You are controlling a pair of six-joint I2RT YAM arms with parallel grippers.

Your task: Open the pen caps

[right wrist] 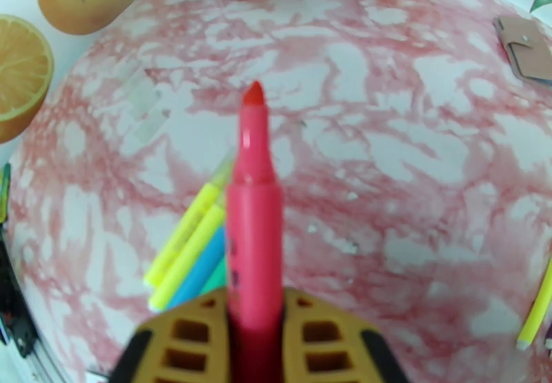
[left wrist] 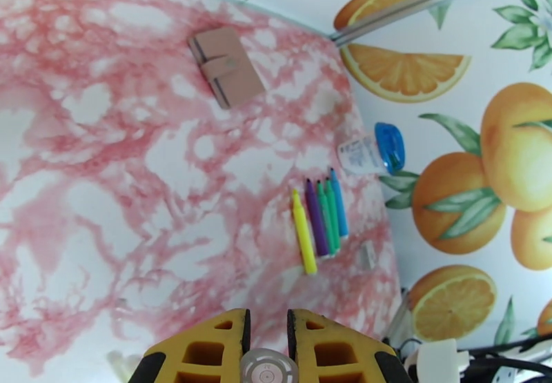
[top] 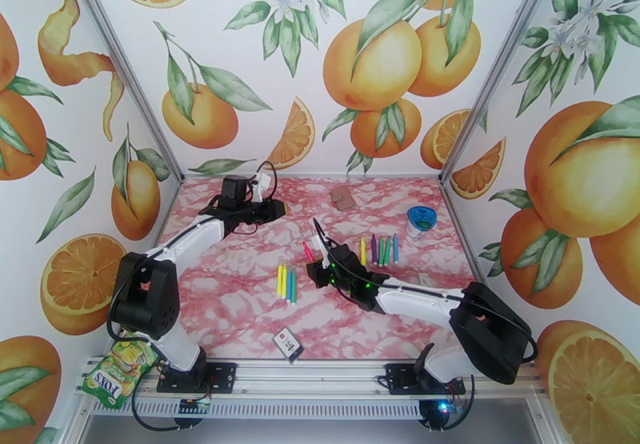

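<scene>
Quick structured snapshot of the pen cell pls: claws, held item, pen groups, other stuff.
right claw: shut on pink marker, tip bare
left claw: shut, over the table's far left
centre markers: two yellow, blue, green, side by side
right markers: yellow, purple, two green, blue, near blue-lidded container
other: brown card at back; black-and-white card at front edge

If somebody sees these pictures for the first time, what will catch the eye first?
The pink marker, gripped in the right tool above the middle of the table with its tip bare, draws the eye first. Next come the walls, printed with large oranges, around the pink marbled table. Two rows of bright markers lie there, one near the middle and one farther right.
</scene>
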